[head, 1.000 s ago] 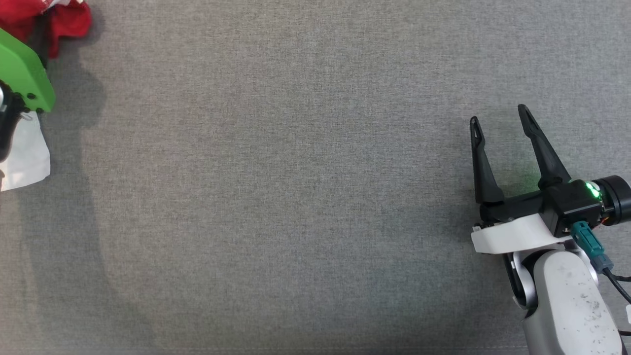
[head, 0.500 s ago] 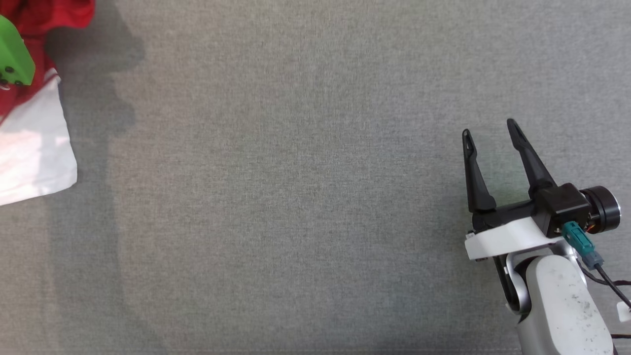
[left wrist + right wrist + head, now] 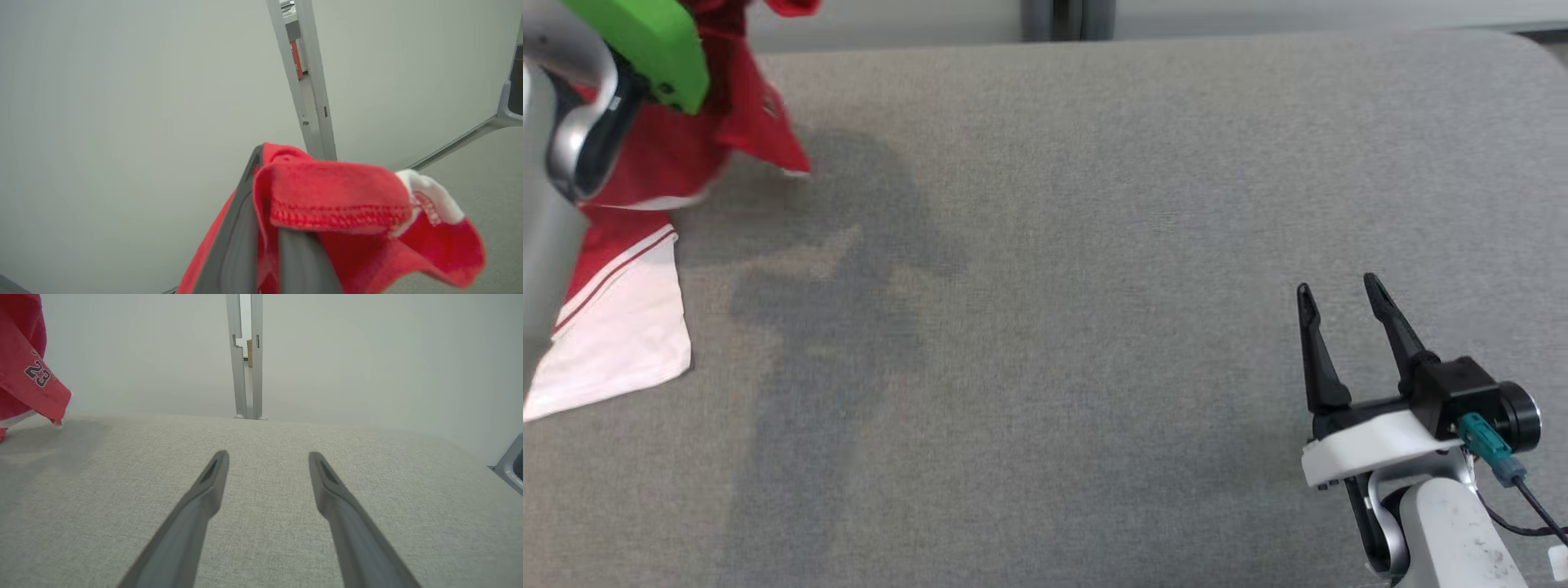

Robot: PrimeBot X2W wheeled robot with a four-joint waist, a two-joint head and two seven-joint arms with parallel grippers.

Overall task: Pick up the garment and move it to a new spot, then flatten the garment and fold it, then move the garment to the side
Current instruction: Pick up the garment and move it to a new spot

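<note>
The garment (image 3: 645, 245) is red with a white panel and hangs at the far left of the head view, its white end trailing onto the grey surface. My left arm, with its green wrist cover (image 3: 654, 45), holds it up from above. In the left wrist view my left gripper (image 3: 265, 196) is shut on a red hemmed fold of the garment (image 3: 339, 196). The garment (image 3: 24, 375) also hangs at the upper left of the right wrist view, printed with a number. My right gripper (image 3: 1339, 287) stands open and empty at the lower right, fingers (image 3: 204, 494) spread above the cloth surface.
A grey fabric table (image 3: 1094, 245) spreads under both arms. Behind its far edge stands a pale wall with a grey upright post (image 3: 244, 355). The garment's shadow (image 3: 833, 269) falls left of centre.
The camera has tilted, bringing the table's far edge into view. My left gripper has shut on the garment and lifted it off the table. The right gripper stays open.
</note>
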